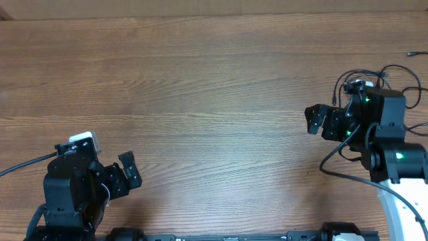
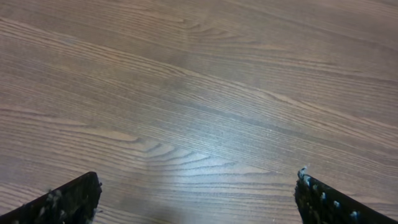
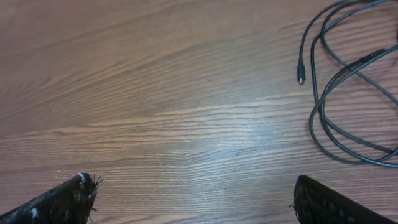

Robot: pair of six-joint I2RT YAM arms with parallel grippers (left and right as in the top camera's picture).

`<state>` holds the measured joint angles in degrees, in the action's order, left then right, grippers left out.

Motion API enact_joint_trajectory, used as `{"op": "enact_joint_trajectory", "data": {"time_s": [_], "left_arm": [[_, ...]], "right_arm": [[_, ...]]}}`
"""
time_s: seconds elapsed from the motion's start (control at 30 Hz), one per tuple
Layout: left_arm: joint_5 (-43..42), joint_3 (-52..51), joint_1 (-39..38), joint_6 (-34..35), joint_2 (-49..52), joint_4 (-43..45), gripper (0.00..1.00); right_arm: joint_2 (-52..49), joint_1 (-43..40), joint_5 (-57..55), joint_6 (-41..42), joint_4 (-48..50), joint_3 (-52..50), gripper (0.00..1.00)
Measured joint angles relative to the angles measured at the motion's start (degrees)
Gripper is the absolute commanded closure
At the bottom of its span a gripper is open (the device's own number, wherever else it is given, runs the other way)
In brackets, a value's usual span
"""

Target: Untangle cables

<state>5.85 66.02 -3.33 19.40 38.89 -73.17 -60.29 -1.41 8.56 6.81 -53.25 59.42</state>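
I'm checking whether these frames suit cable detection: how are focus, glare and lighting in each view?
Overhead: even light, the table grain sharp, no glare. Left wrist: dimmer, the grain slightly soft, nothing but bare wood to focus on. Right wrist: a pale sheen on the wood at mid-frame, yet the cables show crisp and dark at upper right.

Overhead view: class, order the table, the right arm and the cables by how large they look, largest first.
1. table
2. right arm
3. cables: thin, and partly hidden by the arm, so their full spread is unsure.
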Motion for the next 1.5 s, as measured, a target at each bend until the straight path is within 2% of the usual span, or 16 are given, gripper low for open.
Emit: {"op": "enact_joint_trajectory", "data": {"time_s": [0.33,0.63,0.9,1.23,1.5], "left_arm": [[0.0,0.0,0.0,0.0,0.0,-0.3,0.00],[0.0,0.0,0.0,0.0,0.0,-0.4,0.00],[0.0,0.0,0.0,0.0,0.0,-0.5,0.00],[0.0,-0.1,0.0,0.0,0.0,-0.5,0.00],[0.0,-0.1,0.0,0.0,0.0,-0.5,0.01]], "right_arm": [[-4.1,0.0,0.0,0.0,-1.8,-0.2,0.00],[-1.2,0.0,0.2,0.0,12.7,-0.5,0.00],[10.5,0.0,0.0,-3.7,27.1,-4.1,0.00],[28.6,0.0,-0.3,-5.4,44.7,-22.1,0.00],[42.5,0.0,-0.5,-5.5,52.0,-35.5,0.00]]}}
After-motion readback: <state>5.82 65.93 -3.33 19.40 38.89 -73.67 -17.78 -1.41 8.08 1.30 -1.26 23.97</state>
